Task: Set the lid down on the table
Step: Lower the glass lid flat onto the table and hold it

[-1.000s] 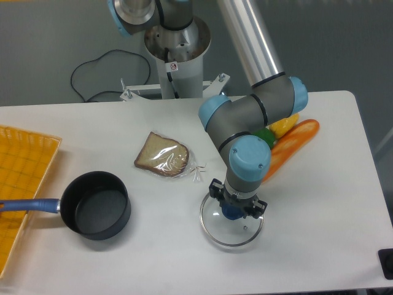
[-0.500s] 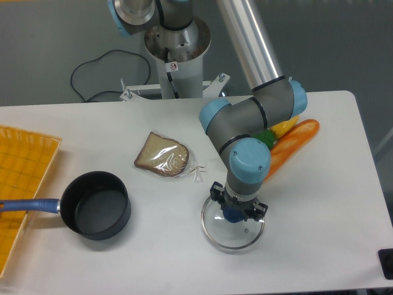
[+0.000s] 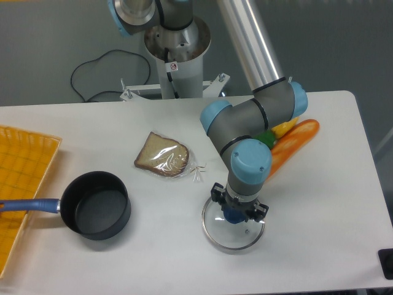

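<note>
The lid, clear glass with a metal rim, lies flat on or just above the white table, right of centre near the front. Its blue knob sits between the fingers of my gripper, which points straight down and is part-open around the knob. The wrist hides most of the knob and the lid's far edge. The black saucepan with a blue handle stands uncovered at the left.
A bagged slice of bread lies left of the arm. An orange baguette-like item with yellow and green pieces lies behind the wrist. A yellow grid tray is at the left edge. A black cable loops at the back.
The gripper and lid have shifted slightly down and toward the front; the grip on the knob is unchanged.
</note>
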Action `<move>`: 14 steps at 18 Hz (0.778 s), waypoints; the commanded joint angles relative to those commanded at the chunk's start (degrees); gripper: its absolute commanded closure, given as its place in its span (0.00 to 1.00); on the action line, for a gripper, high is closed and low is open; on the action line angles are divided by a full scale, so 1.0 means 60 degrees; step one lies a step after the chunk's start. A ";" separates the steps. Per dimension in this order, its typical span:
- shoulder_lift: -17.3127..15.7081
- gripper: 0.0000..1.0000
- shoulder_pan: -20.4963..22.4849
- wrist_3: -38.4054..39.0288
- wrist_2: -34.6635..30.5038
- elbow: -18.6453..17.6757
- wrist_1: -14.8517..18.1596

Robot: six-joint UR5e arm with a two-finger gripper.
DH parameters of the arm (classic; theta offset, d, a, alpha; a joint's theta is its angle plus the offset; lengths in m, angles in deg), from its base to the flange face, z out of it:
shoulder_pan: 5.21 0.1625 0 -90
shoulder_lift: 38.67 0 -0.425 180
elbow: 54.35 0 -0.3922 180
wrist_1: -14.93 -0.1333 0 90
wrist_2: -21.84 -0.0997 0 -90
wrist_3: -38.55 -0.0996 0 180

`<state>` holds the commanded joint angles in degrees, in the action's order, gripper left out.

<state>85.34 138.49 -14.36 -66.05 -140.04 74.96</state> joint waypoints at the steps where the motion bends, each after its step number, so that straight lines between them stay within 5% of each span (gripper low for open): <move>1: 0.0015 0.55 0.0000 -0.0014 0.0000 0.0000 0.0000; 14: 0.0132 0.55 0.0000 0.0015 0.0015 -0.0015 -0.0205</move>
<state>86.13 138.49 -14.27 -65.96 -140.13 73.73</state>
